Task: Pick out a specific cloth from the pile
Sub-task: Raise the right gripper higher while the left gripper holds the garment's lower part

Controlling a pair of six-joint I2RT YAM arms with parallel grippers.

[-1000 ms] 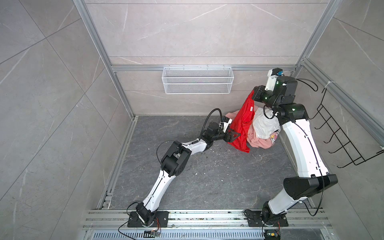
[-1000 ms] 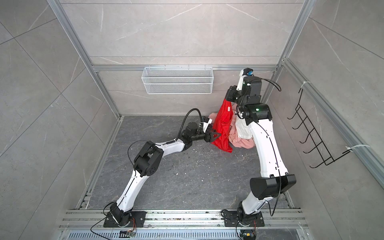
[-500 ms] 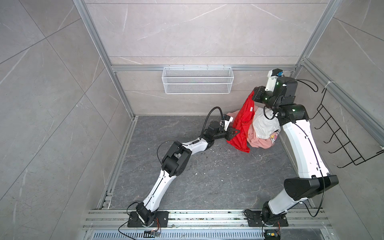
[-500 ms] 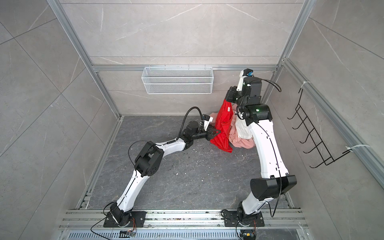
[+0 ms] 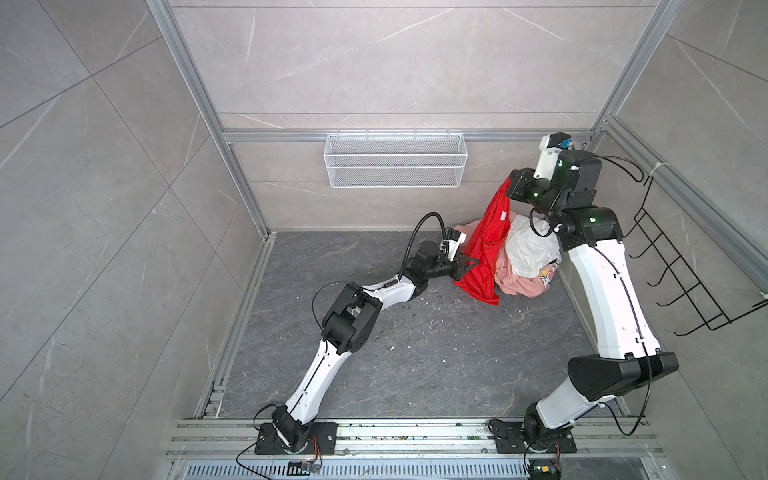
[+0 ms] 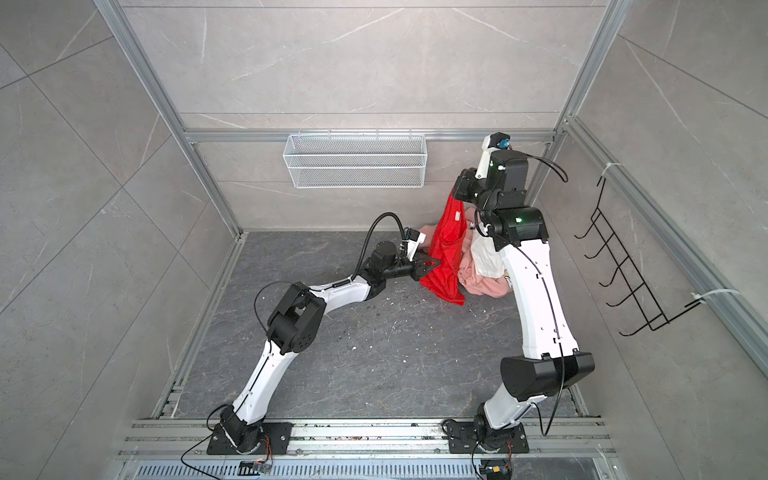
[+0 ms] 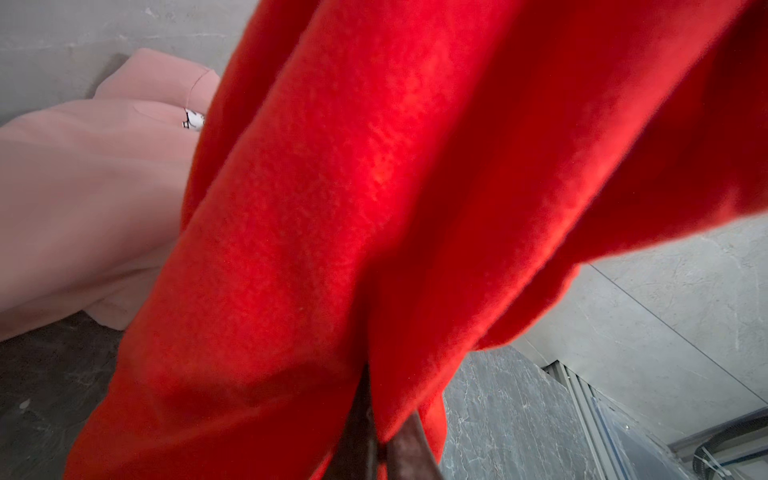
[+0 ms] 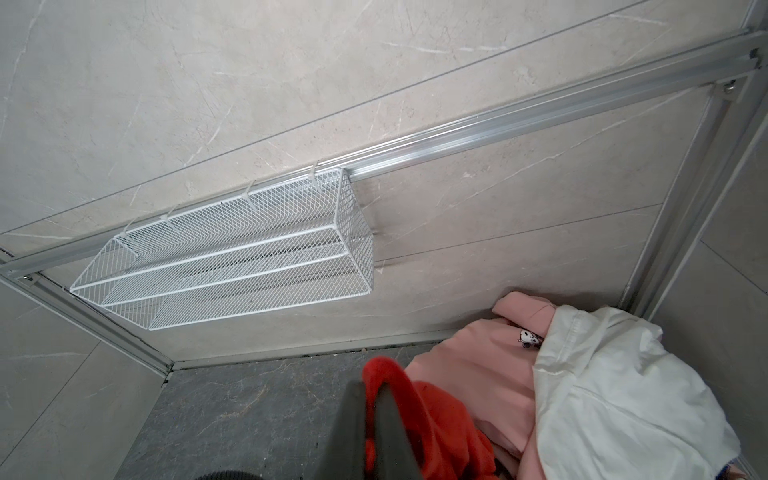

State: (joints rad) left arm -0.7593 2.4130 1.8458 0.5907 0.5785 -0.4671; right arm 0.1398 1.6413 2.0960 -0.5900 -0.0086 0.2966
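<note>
right gripper [image 5: 512, 189] clamped on top edge of red cloth [image 5: 484, 249], holding it up near the back wall. Cloth hangs down, lower end on the floor against the pile [image 5: 530, 253]. left gripper [image 5: 468, 266] pinched shut on its lower side edge, low over the floor.

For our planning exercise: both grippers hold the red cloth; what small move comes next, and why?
Probably raise both grippers a little together: the right gripper holds the red cloth high, the left gripper grips its side, yet its hem lies against the pile.
</note>
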